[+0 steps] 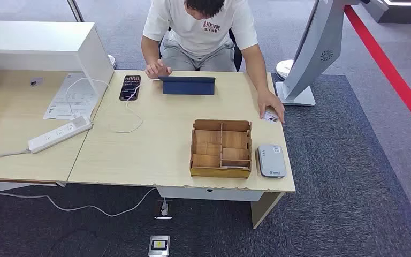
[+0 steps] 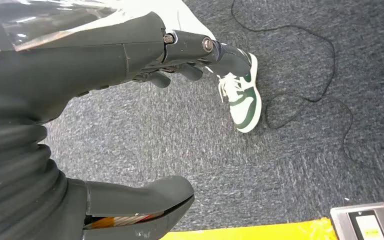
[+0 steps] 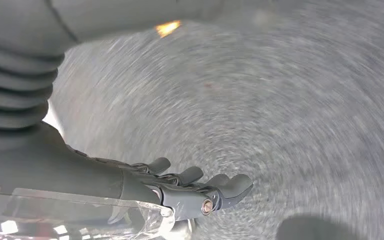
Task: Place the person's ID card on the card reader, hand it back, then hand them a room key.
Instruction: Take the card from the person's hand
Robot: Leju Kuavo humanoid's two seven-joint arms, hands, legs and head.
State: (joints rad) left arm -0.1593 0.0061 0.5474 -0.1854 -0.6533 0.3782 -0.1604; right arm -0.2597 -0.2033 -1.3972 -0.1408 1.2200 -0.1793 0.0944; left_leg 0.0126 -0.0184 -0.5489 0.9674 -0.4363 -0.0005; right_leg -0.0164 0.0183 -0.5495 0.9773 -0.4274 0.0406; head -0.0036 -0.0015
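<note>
A person in a white T-shirt sits behind the desk (image 1: 139,155). One of their hands rests on a small ID card (image 1: 271,116) at the desk's right edge. A grey card reader (image 1: 271,160) lies at the front right corner. Beside it stands a wooden compartment box (image 1: 221,148). My left hand (image 2: 130,75) hangs over grey carpet, fingers apart and holding nothing. My right hand (image 3: 180,187) also hangs above blurred carpet, fingers apart, with nothing in it.
A blue tablet (image 1: 188,85), a phone (image 1: 130,87) with a white cable, papers (image 1: 70,98) and a power strip (image 1: 60,134) lie on the desk. A white kiosk stand (image 1: 313,51) is at the right. A green-white shoe (image 2: 242,97) and a floor box (image 2: 365,222) appear near my left hand.
</note>
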